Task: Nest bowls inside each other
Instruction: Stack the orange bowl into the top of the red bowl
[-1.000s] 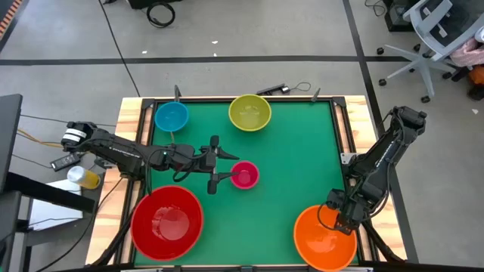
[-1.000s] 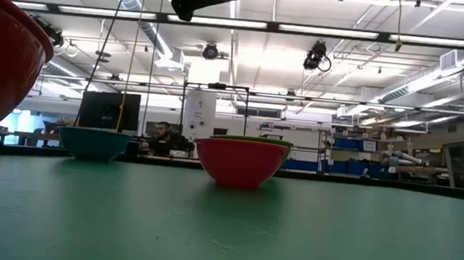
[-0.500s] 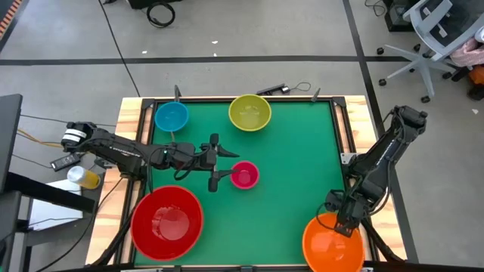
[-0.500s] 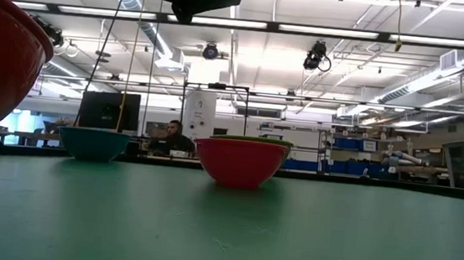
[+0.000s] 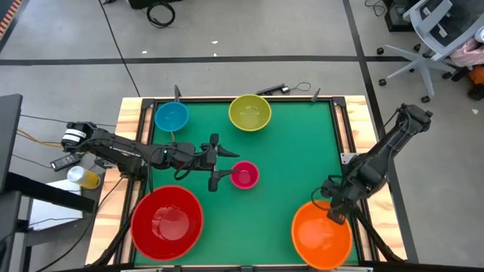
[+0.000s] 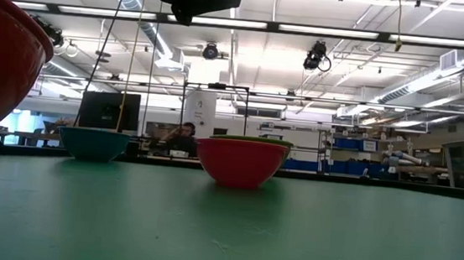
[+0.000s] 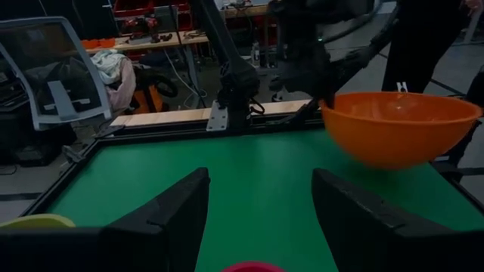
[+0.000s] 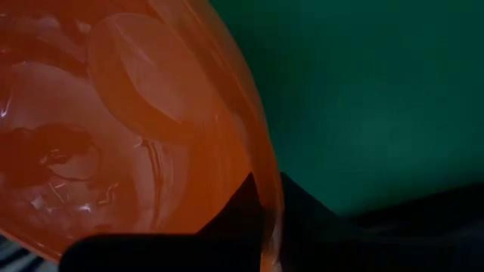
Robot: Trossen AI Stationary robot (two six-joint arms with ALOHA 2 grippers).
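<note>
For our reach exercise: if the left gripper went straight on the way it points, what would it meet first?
Probably the right arm, across the table from the left gripper, whose open fingers point nearly level, well above the pink bowl.

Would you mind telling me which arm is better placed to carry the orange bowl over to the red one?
The right. Its gripper is already shut on the orange bowl rim, lifted in the left wrist view. The left gripper hangs open by the pink bowl.

We note a green-topped table (image 5: 287, 162) framed in pale wood. Taking the pink bowl (image 5: 244, 175) near its middle as landmark: blue bowl (image 5: 172, 116) and yellow-green bowl (image 5: 249, 112) sit beyond it at the far edge, red bowl (image 5: 168, 221) nearer, at the front-left corner.
</note>
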